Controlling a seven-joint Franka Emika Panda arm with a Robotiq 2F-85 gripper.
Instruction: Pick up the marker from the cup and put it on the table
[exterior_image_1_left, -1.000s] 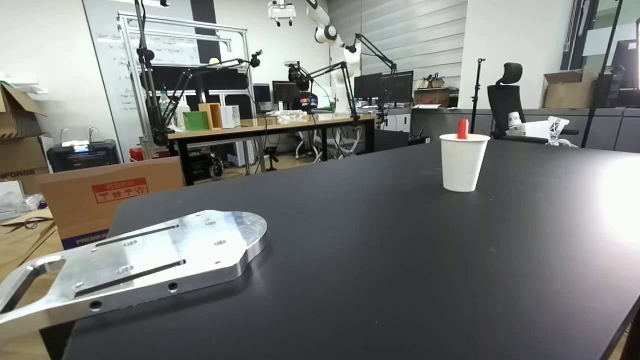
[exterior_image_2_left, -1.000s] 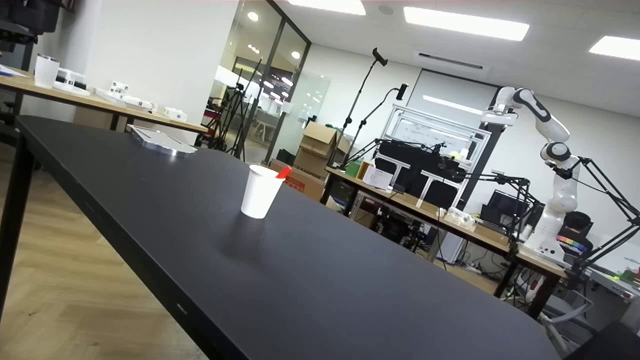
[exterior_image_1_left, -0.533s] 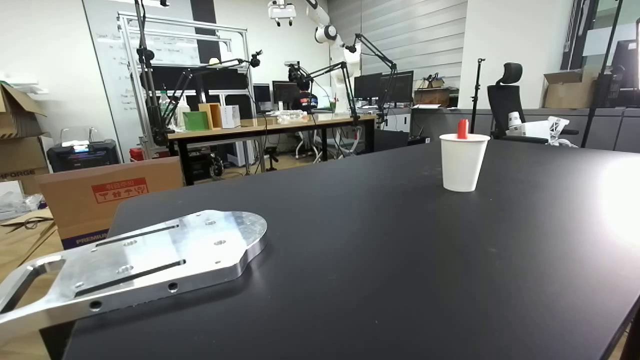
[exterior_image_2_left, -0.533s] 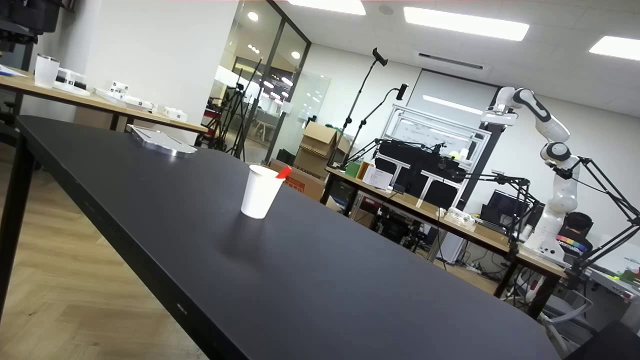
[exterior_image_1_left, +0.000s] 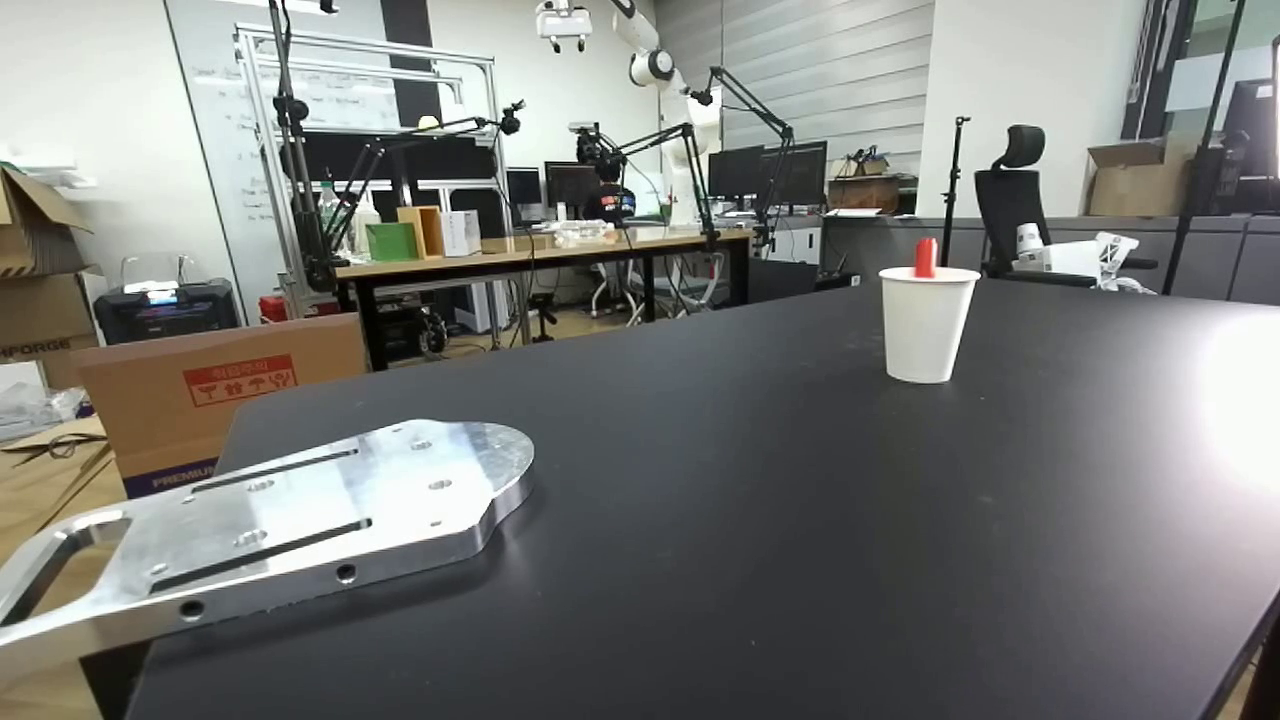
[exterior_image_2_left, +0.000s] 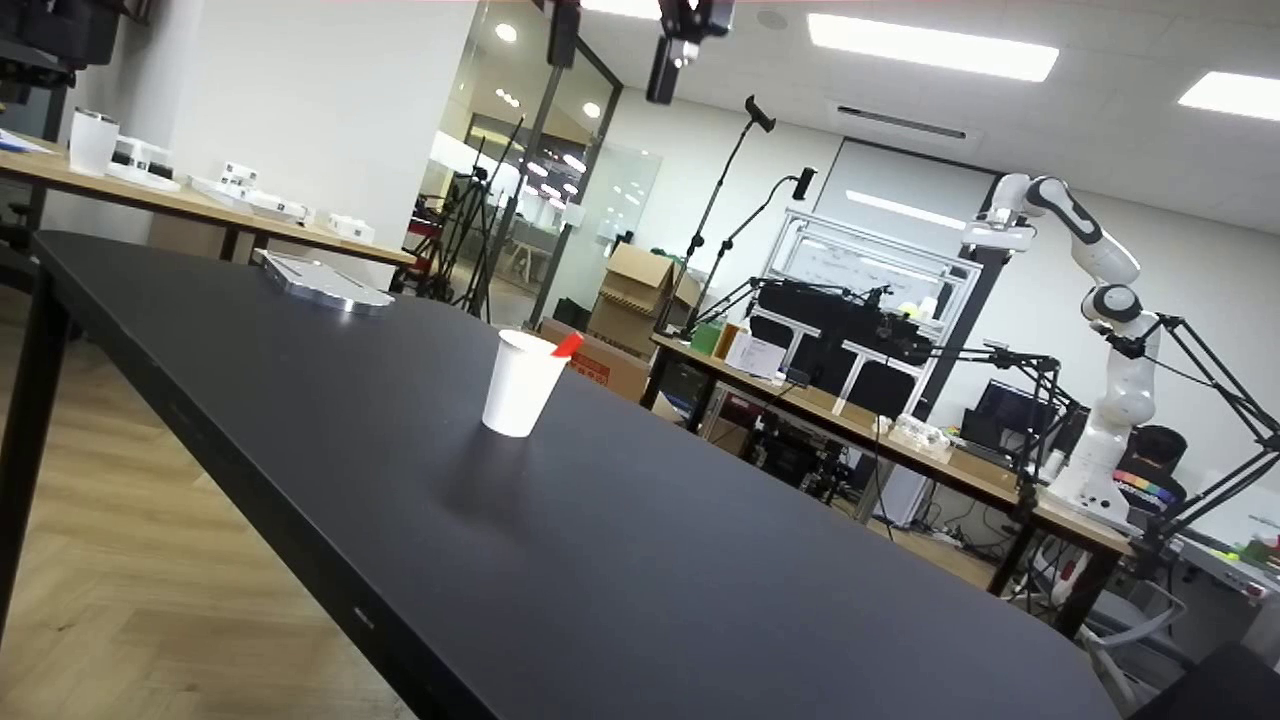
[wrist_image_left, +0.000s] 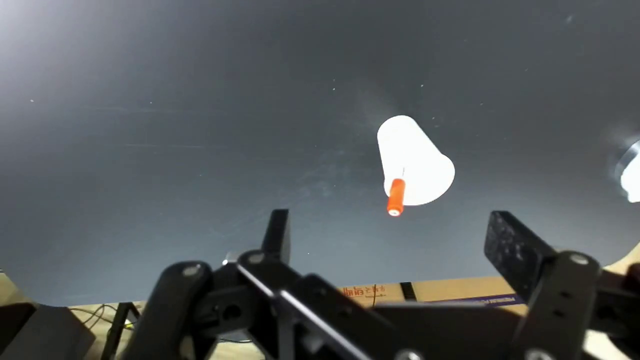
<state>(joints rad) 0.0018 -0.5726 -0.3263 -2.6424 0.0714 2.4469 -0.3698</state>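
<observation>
The marker (wrist_image_left: 396, 196) leans inside the upright white cup (wrist_image_left: 415, 157), red end above the rim. The cup stands on the black worktop (exterior_image_1_left: 720, 520); a metal plate (exterior_image_1_left: 345, 492) lies well apart. The tool (wrist_image_left: 391, 230) is positioned above the worktop, its 2 fingers spread wide.

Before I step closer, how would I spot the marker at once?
Find the black table, then the white cup standing on it. The marker leans inside, one end poking out. That end is red, unlike the white cup and the silvery plate.
</observation>
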